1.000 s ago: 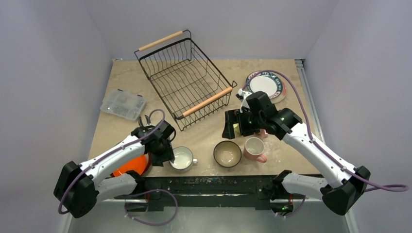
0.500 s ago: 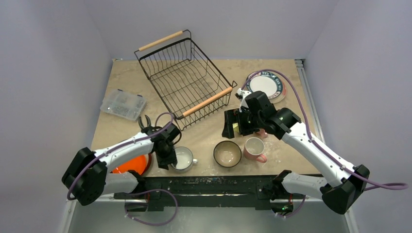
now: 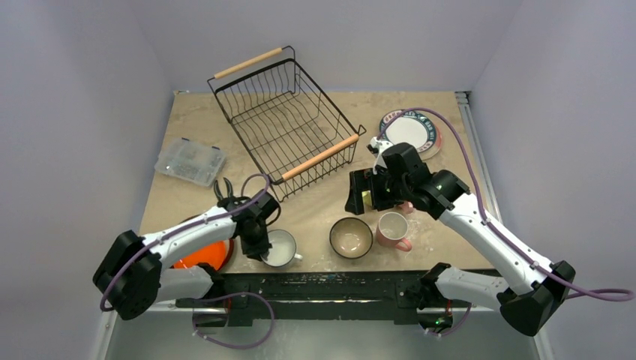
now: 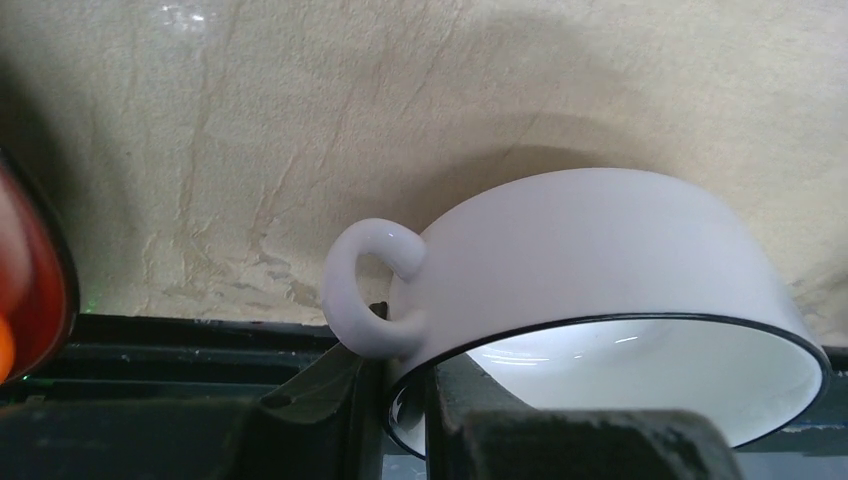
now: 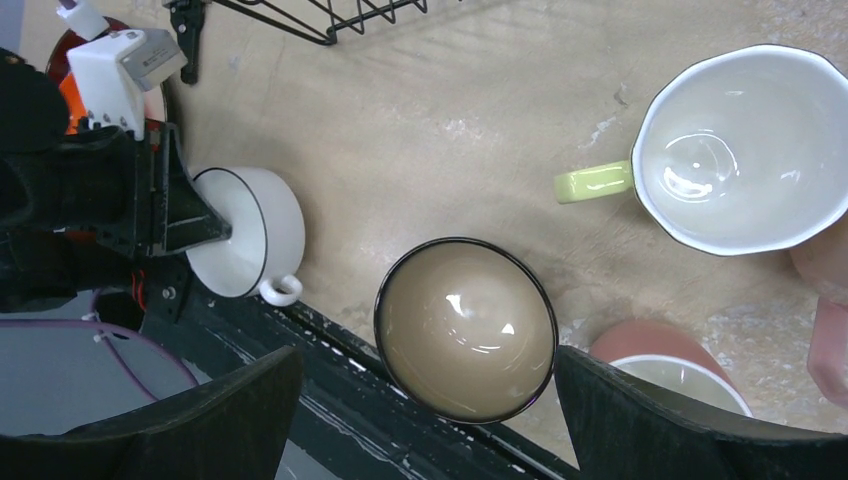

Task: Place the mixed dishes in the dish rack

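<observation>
- Left pincer (image 4: 405,400) is nearly closed and nips the rim wall of the white two-handled cup (image 4: 600,240), one finger inside and one outside, tight against a handle loop.
- The cup sits at the near edge of the tabletop (image 3: 315,208), just beside the orange plate (image 3: 201,256) and well apart from the dish rack (image 3: 319,157).
- Risk: the bite on the glazed rim is thin and off-centre. On lifting, the cup may swing or slip, and a drop here could go over the edge.
- Risk: a cup hanging low could clip the rack's near wooden handle.
- Right pincer (image 5: 428,365) is spread wide and empty, above the bowl (image 5: 466,328) and near the yellow-green mug (image 5: 735,150). If both arms head for the rack, they could crowd each other.
</observation>
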